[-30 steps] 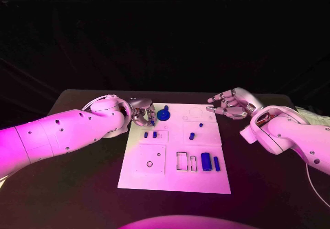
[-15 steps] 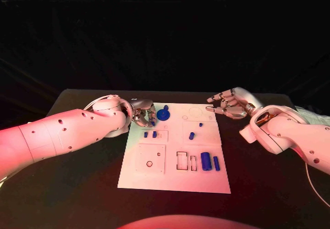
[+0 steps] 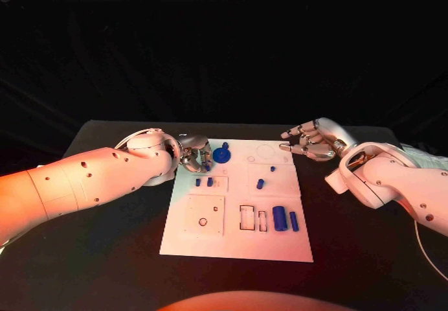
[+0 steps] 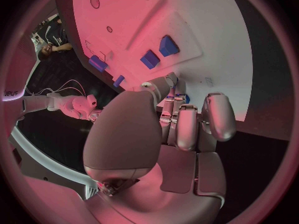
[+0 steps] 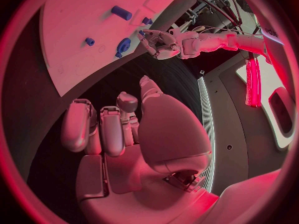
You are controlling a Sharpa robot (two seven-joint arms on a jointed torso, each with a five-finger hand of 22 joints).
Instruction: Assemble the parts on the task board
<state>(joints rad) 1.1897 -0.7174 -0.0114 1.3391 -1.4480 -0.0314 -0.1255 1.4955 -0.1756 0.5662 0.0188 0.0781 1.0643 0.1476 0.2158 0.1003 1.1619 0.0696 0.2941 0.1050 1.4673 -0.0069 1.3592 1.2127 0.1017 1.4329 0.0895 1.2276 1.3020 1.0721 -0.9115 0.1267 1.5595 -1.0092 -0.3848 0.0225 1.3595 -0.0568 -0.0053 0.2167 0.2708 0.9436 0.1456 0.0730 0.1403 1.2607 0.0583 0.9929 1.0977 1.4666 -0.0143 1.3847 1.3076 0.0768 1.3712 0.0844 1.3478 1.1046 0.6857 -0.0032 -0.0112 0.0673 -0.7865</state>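
The white task board (image 3: 238, 243) lies mid-table, also seen in the left wrist view (image 4: 193, 15) and the right wrist view (image 5: 74, 30). My left hand (image 3: 193, 156) (image 4: 177, 129) (image 5: 164, 43) sits at the board's far left corner, fingers curled, pinching a small blue part (image 4: 181, 98) (image 5: 142, 33). A round blue part (image 3: 222, 154) (image 5: 123, 46) stands beside it. Two short blue parts (image 3: 204, 183) (image 4: 159, 52) lie just below the hand. My right hand (image 3: 311, 142) (image 5: 121, 134) hovers off the far right corner, fingers loosely bent and apart, holding nothing.
Two small blue pegs (image 3: 266, 177) stand mid-board. A thick blue cylinder (image 3: 279, 219) and a thin blue bar (image 3: 294, 221) lie near the board's right edge, beside rectangular slots (image 3: 247, 218). Black table (image 3: 364, 246) surrounds the board.
My left hand has edged slightly toward the round part, and the small blue part at its fingertips still shows in the head view. The right hand has stayed put.
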